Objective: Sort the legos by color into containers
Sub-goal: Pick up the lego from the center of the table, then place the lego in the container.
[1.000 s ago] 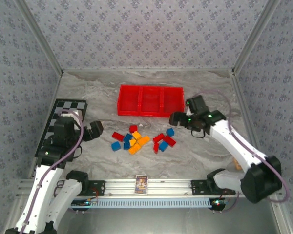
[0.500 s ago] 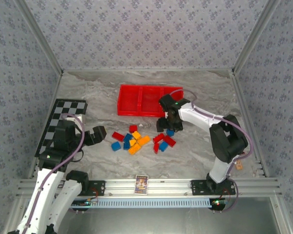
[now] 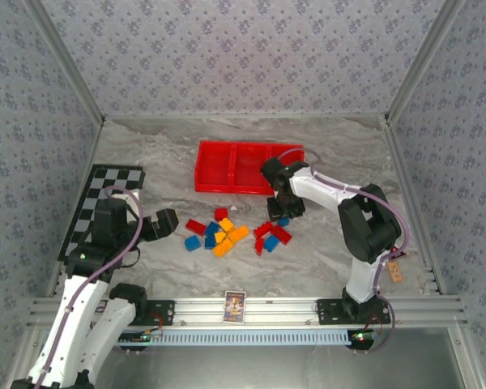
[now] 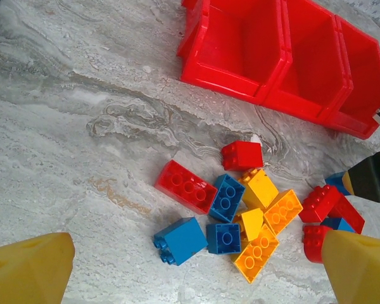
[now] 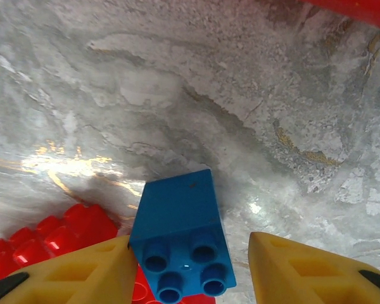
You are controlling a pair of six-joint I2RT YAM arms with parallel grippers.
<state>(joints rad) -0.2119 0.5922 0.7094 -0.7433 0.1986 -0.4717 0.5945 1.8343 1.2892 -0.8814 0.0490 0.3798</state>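
- Straddling a blue brick point(image 5: 177, 231), the right gripper point(image 5: 187, 266) sits low at the right edge of the heap. One finger point(image 5: 82, 272) touches the brick's side and the other stands just off it, so the jaws are part-spread and not yet pinching.
- That brick is tipped, studs toward the wrist camera, and leans on red bricks point(image 5: 57, 237). Taking it from the heap's edge probably spares the others a shove.
- The left gripper point(image 3: 164, 220) hangs spread wide with nothing in it, just left of the bricks point(image 4: 240, 209), likely held back so the two arms do not clash.
- Red, blue and orange bricks lie loose on the table point(image 4: 82, 126), bunched on the near side of the tray point(image 4: 225, 79).
- The tray lies beyond the heap with its three compartments in a row, within reach of both arms. Which compartment is meant for blue I cannot tell.
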